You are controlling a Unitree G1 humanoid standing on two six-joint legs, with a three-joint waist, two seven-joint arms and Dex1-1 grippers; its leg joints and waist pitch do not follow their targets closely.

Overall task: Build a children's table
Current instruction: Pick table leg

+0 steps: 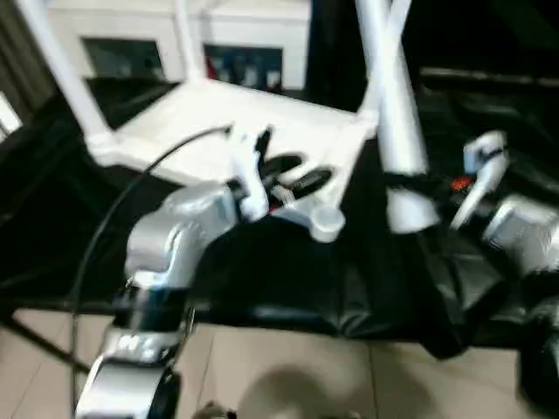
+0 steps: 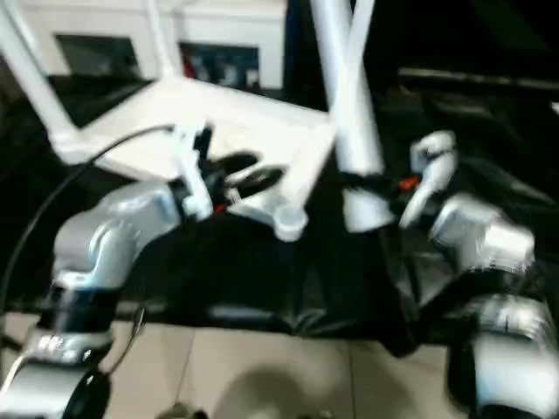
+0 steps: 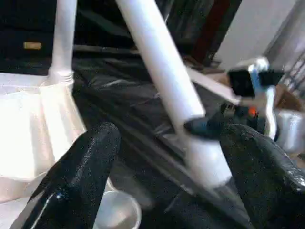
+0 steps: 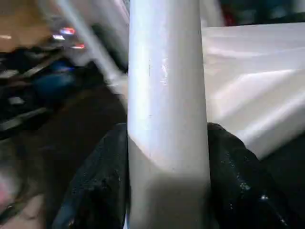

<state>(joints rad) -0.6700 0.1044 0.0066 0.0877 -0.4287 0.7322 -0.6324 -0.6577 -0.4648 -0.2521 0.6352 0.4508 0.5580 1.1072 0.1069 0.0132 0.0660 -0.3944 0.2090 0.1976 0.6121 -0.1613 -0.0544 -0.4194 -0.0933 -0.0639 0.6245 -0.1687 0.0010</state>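
Note:
The white tabletop (image 1: 210,122) lies underside up on a black-covered surface. Three white legs rise from its corners: one on the left (image 1: 61,70), one at the back (image 1: 185,39) and one on the right (image 1: 397,22). The near corner socket (image 1: 325,223) holds nothing. My left gripper (image 1: 297,173) rests over the tabletop just behind that socket, its black fingers (image 3: 81,167) spread open and holding nothing. My right gripper (image 4: 167,143) is shut on the fourth leg (image 1: 397,113), which stands steeply upright to the right of the tabletop, its lower end above the black cover.
A white cabinet with glass doors (image 1: 131,52) stands behind the work. The black sheet (image 1: 288,279) drapes over the front edge toward the tiled floor (image 1: 288,367). A black cable (image 1: 113,209) arcs over my left forearm.

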